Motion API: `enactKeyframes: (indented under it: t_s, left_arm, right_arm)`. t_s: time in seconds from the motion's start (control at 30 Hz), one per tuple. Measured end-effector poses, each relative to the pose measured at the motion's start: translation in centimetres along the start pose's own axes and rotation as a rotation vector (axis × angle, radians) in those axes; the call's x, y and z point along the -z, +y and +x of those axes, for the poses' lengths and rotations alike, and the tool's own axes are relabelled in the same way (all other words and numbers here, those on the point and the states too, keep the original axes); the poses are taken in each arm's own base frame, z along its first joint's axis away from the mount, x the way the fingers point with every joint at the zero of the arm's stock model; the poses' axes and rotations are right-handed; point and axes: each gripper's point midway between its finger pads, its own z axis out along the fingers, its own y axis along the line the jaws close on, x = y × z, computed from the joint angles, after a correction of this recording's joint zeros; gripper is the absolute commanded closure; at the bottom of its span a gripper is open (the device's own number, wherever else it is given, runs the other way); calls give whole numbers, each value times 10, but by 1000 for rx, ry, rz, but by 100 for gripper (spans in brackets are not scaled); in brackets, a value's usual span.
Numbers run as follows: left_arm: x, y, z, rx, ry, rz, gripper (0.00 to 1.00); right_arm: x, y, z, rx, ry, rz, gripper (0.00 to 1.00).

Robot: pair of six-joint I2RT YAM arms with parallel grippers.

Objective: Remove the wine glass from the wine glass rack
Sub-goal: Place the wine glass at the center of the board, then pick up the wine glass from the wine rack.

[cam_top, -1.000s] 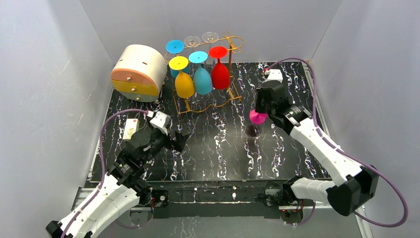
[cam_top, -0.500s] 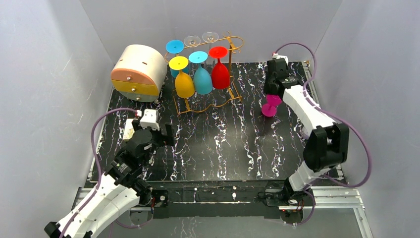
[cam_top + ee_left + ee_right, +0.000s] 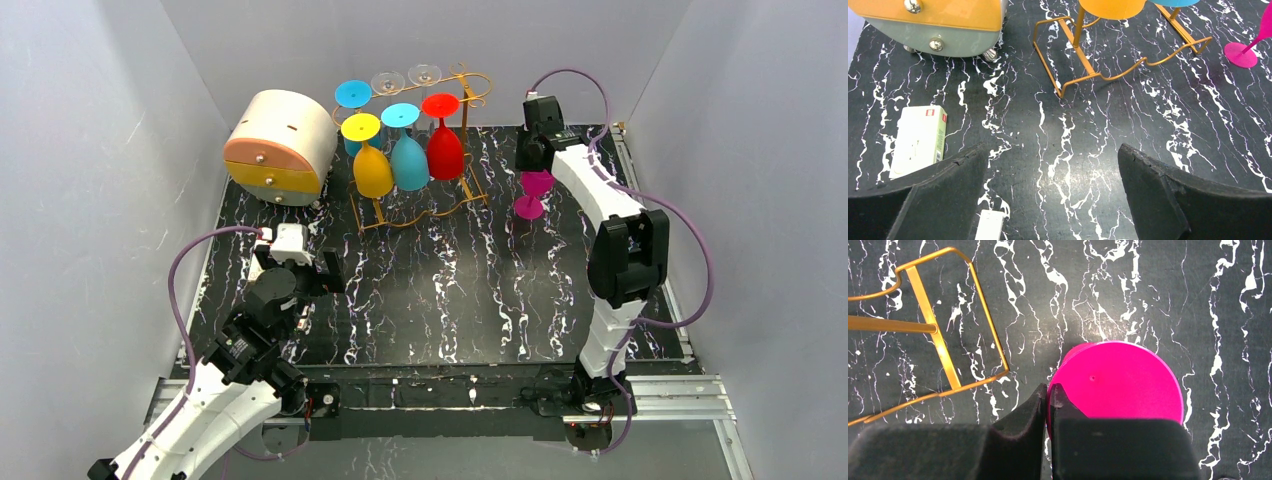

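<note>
Your right claw (image 3: 1050, 389) is at the far right of the black, white-veined marble desk (image 3: 440, 300), reaching down at a slant from above. Its two fingers are drawn almost together, and the rim of the magenta plastic wine glass (image 3: 1118, 380) runs into the thin slit between them, so it is pinching the wall of the bowl. That glass is off the thin golden wire wine glass rack (image 3: 935, 335). It stands upright just to the right of the rack's nearest foot, apart from the wire. In your left wrist view its round foot looks set flat on the desk, with the stem rising out of the frame.

The rack stands at the back centre of the desk. A yellow glass (image 3: 372, 170), a turquoise glass (image 3: 409, 163) and a red glass (image 3: 444, 152) hang from it upside down in the front row. Behind them are a cyan foot (image 3: 352, 94) and two clear glasses (image 3: 388, 82).

Your left claw (image 3: 1052, 150) is spread wide and holds nothing. It hovers over the near left part of the desk, well apart from the rack. A small white and green carton (image 3: 918, 140) lies flat just beside its left finger. The round cream-and-orange drawer box (image 3: 280, 145) sits at the back left, near the rack.
</note>
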Motion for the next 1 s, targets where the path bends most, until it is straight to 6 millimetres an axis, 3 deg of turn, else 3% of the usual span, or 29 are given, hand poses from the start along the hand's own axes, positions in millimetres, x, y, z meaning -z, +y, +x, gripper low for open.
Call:
enactKeyframes:
  t_s: [0.13, 0.4, 0.57, 0.73, 1.0]
  left_arm:
    - [-1, 1, 2, -5, 7, -8, 2]
    - [-6, 0, 9, -26, 41, -17, 2]
    - [-7, 0, 12, -32, 53, -20, 2]
    - [-6, 2, 12, -34, 55, -25, 2]
    - [-6, 12, 10, -23, 40, -88, 2]
  right_arm:
    - [-1, 5, 2, 7, 18, -23, 72]
    - [2, 6, 18, 19, 89, -40, 64]
    - [13, 9, 0, 17, 61, -50, 45]
    - [21, 11, -18, 12, 19, -56, 42]
    - [31, 15, -25, 15, 10, -83, 33]
